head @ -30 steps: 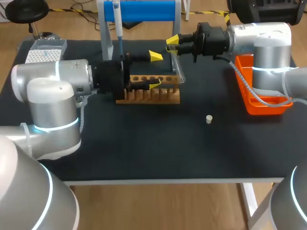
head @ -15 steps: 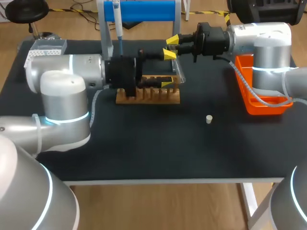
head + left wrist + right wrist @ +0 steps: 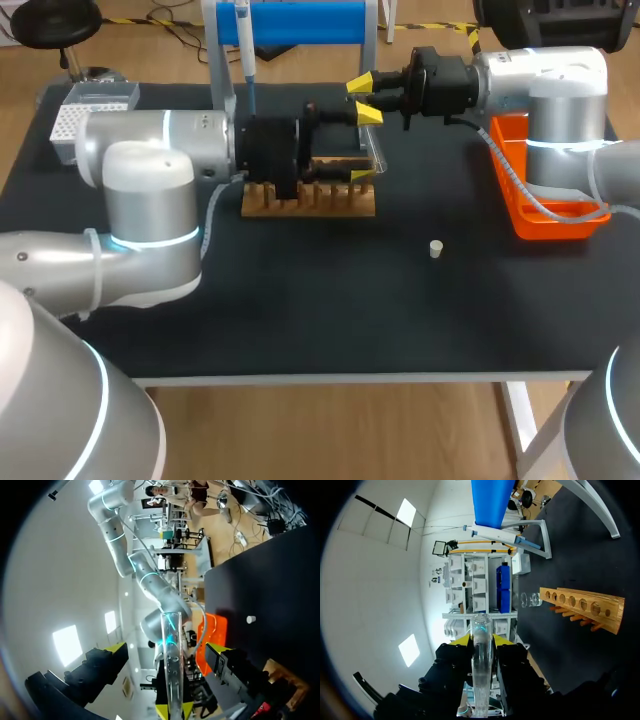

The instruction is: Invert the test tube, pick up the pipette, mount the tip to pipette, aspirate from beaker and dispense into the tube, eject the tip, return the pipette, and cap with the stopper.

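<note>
By the rack [image 3: 310,200], in the head view, the right gripper [image 3: 362,88] holds the tube [image 3: 376,150] hanging clear, likely for a handover. In the left wrist view, the left gripper [image 3: 166,649] has its fingers spread wide, straddling the tube without touching it. In the right wrist view, its own fingers pinch the tube.

The black table [image 3: 300,320] bears a wooden rack [image 3: 320,203], white stopper [image 3: 435,248], orange bin [image 3: 555,226] and tip box [image 3: 95,96]
</note>
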Controlling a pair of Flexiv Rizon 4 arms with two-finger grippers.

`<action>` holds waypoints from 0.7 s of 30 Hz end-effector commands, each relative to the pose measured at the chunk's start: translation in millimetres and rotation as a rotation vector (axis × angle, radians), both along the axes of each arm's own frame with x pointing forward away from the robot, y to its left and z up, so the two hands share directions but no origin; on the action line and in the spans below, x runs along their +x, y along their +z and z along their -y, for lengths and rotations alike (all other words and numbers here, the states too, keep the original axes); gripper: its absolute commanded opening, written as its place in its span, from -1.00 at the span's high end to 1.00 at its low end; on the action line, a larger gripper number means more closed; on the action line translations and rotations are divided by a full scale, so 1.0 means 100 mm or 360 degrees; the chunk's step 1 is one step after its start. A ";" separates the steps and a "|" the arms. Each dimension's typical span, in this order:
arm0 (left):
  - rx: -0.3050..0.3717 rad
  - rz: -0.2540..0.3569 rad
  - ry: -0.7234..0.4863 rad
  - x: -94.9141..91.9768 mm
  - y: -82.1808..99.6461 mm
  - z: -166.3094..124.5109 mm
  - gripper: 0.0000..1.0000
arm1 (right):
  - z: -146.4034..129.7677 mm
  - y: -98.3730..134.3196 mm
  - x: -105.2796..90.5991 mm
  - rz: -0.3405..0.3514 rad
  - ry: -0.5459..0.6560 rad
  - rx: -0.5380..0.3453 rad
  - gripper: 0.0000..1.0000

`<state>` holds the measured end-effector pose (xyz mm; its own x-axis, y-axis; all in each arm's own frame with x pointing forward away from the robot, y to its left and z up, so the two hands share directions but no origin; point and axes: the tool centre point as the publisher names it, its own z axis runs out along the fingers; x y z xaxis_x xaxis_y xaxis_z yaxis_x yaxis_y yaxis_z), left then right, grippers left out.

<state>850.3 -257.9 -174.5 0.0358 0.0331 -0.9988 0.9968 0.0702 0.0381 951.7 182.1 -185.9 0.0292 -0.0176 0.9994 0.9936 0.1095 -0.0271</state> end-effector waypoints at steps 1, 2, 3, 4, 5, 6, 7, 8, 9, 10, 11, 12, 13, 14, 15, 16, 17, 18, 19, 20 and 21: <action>0.0002 -0.0009 -0.0003 0.02 -0.03 0.02 -0.51 | 0.00 0.01 0.00 0.0000 0.0003 -0.0006 1.00; 0.0002 -0.0011 -0.0003 0.02 -0.03 0.02 -0.38 | 0.00 0.01 0.00 0.0000 0.0003 -0.0006 1.00; 0.0003 -0.0015 -0.0003 0.01 -0.03 0.02 -0.15 | 0.00 0.01 0.00 0.0000 0.0003 -0.0006 1.00; 0.0004 -0.0017 -0.0003 0.01 -0.03 0.01 -0.08 | 0.00 0.01 0.00 0.0000 0.0003 -0.0006 1.00; 0.0003 -0.0019 -0.0004 0.01 -0.03 0.01 -0.08 | 0.00 0.01 0.00 0.0000 0.0003 -0.0006 1.00; 0.0003 -0.0021 -0.0004 0.01 -0.03 0.01 -0.10 | 0.00 0.01 0.00 0.0000 0.0003 -0.0006 1.00; 0.0004 -0.0022 -0.0005 0.01 -0.04 0.01 -0.11 | 0.00 0.01 0.00 0.0000 0.0003 -0.0006 1.00; 0.0006 -0.0025 -0.0005 0.01 -0.04 0.01 -0.09 | 0.00 0.01 0.00 0.0000 0.0003 -0.0006 1.00; 0.0008 -0.0027 -0.0006 0.02 -0.04 0.01 -0.08 | 0.00 0.01 0.00 0.0000 0.0003 -0.0006 1.00; 0.0009 -0.0028 -0.0008 0.02 -0.04 0.01 -0.07 | 0.00 0.01 0.00 0.0000 0.0003 -0.0006 1.00; 0.0010 -0.0029 -0.0010 0.02 -0.04 0.01 0.02 | 0.00 0.01 0.00 0.0000 0.0003 -0.0006 1.00; 0.0009 -0.0029 -0.0012 0.02 -0.04 0.01 0.04 | 0.00 0.01 0.00 0.0000 0.0003 -0.0006 1.00; 0.0010 -0.0030 -0.0014 0.02 -0.04 0.01 0.04 | 0.00 0.01 0.00 0.0000 0.0003 -0.0006 1.00; 0.0013 -0.0034 -0.0016 0.02 -0.04 0.02 0.05 | 0.00 0.01 0.00 0.0000 0.0003 -0.0006 1.00; 0.0014 -0.0036 -0.0017 0.02 -0.04 0.02 0.04 | 0.00 0.01 0.00 0.0000 0.0003 -0.0006 1.00; 0.0015 -0.0037 -0.0020 0.02 -0.05 0.02 0.06 | 0.00 0.01 0.00 0.0000 0.0003 -0.0006 1.00; 0.0016 -0.0038 -0.0022 0.02 -0.05 0.02 0.14 | 0.00 0.01 0.00 0.0000 0.0003 -0.0006 1.00; 0.0018 -0.0040 -0.0025 0.03 -0.05 0.02 0.16 | 0.00 0.01 0.00 0.0000 0.0003 -0.0006 1.00; 0.0018 -0.0040 -0.0027 0.03 -0.05 0.02 0.19 | 0.00 0.01 0.00 0.0000 0.0003 -0.0006 1.00; 0.0019 -0.0040 -0.0029 0.02 -0.05 0.02 0.22 | 0.00 0.01 0.00 0.0000 0.0003 -0.0006 1.00; 0.0024 -0.0043 -0.0029 0.03 -0.05 0.03 0.24 | 0.00 0.01 0.00 0.0000 0.0003 -0.0006 1.00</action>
<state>850.4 -260.0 -180.2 0.0107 0.0411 -0.9991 0.9982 0.0586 0.0131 951.7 182.1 -185.9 0.0293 -0.0175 0.9994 0.9936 0.1096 -0.0272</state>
